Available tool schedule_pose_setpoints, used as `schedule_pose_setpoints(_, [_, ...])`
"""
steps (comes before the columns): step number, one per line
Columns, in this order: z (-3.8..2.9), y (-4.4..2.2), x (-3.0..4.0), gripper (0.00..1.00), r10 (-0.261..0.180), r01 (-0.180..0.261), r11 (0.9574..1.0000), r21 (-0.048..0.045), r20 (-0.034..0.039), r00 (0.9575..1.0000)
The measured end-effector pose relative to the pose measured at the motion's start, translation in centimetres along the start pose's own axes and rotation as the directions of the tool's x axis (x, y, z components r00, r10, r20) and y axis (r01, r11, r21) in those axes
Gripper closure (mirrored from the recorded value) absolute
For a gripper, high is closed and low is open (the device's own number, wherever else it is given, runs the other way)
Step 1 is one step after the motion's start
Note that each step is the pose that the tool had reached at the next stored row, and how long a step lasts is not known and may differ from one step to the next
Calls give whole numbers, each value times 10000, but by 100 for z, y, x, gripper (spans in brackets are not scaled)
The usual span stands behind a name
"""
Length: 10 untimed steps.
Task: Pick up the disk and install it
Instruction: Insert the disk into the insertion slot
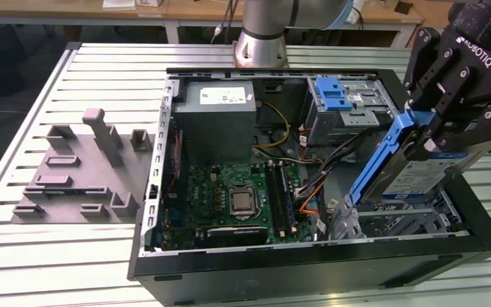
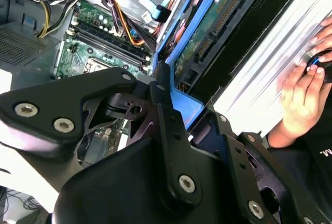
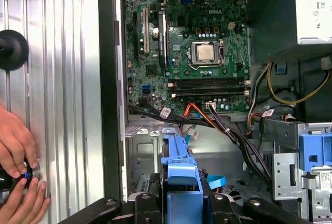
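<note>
My gripper (image 1: pixel 447 135) is shut on the disk (image 1: pixel 416 173), a silver-grey drive with a white-and-blue label in a blue plastic carrier frame. The disk hangs tilted, its lower end over the metal drive bay (image 1: pixel 399 222) at the exterior view's right of the open computer case (image 1: pixel 314 262). In the second wrist view the black fingers (image 2: pixel 163 110) clamp the blue frame (image 2: pixel 185 109), and the drive's green underside (image 2: pixel 207 32) faces the camera. In the first wrist view the blue carrier (image 3: pixel 180 175) sticks out from the gripper (image 3: pixel 181 203) above the bay floor (image 3: pixel 145 151).
Inside the case lie the green motherboard (image 1: pixel 237 192), a grey power supply (image 1: pixel 220 102), loose cables (image 1: pixel 314 166) and a blue latch (image 1: pixel 332 93) on the upper cage. A grey fixture (image 1: pixel 84 166) sits on the slatted table (image 1: pixel 23 256). A person's hands (image 3: pixel 15 154) rest beside the case.
</note>
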<state>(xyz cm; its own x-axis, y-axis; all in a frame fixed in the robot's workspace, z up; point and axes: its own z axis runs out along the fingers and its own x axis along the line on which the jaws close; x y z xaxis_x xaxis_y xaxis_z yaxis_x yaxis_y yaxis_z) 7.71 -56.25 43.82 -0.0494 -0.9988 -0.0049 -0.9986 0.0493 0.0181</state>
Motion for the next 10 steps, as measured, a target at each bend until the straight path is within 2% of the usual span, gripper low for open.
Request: schedule_pose_setpoints(10, [61, -15, 17, 63, -31, 31, 10000, 0, 1, 10000])
